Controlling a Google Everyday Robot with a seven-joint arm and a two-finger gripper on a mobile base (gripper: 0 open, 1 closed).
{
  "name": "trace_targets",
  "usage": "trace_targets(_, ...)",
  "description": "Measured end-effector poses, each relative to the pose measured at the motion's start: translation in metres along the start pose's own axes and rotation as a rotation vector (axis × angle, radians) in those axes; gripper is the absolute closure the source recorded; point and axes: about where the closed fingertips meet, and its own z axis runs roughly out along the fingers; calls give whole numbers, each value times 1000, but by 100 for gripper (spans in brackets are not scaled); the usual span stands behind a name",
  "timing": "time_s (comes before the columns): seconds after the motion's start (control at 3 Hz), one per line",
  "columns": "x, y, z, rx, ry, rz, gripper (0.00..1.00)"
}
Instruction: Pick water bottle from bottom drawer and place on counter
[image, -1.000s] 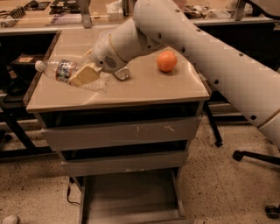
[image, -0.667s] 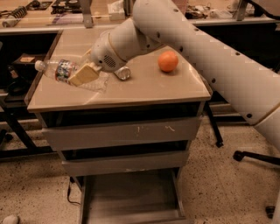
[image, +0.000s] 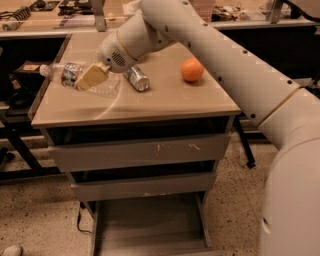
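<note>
The water bottle (image: 70, 75) was already out of the bottom drawer (image: 150, 222), which stood pulled open and showed only its bare grey floor. The gripper (image: 93, 77) was over the left part of the table (image: 165, 102) and pinched the bottle around its middle, with one tan finger lying across the front of it. I judge that the picking was done, and what was left was to set the bottle down and let it go. I could not tell whether the bottle touched the table top or hung just above it. Its long axis lay almost level, the white cap pointing toward the table's left edge and the base toward a silver can (image: 136, 78) nearby.
</note>
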Motion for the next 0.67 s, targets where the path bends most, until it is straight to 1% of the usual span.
trace_targets(0.33,-2,-13,7,-13,15,15,100)
trace_targets(0.67,-3,-20,21,-1,59,12,100)
